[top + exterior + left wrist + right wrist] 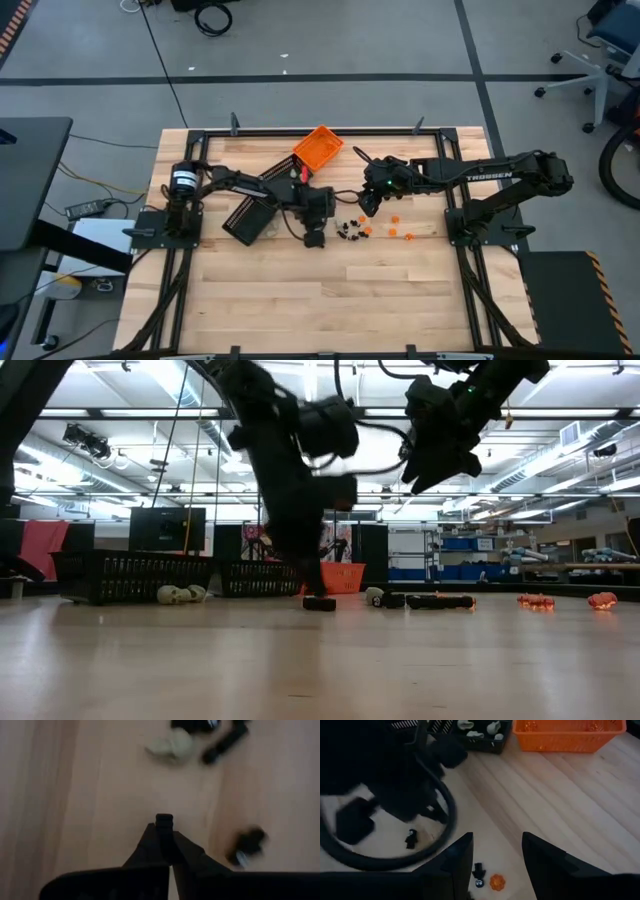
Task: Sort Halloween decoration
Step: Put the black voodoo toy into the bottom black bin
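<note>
Small black trinkets [349, 230] and orange trinkets [392, 232] lie loose on the wooden table in front of the arms. My left gripper [314, 238] points down at the table, shut, with nothing at its fingertips. A whitish trinket [172, 746] and black ones [247, 845] lie beyond it. My right gripper [497, 850] is open and empty, raised above the table [440, 460], over a black trinket [479, 872] and an orange one [497, 882]. My left gripper holds nothing between its two fingertips. The fingers come from above, pointing down. In the low view the tips [319, 601] are down at the table top.
An orange tray [318, 148] stands at the far middle. Black trays [250, 215] lie by the left arm, one holding whitish trinkets [480, 732]. Two whitish skulls [176, 595] lie on the table. The two grippers are close together. Bare wood stretches toward the near edge.
</note>
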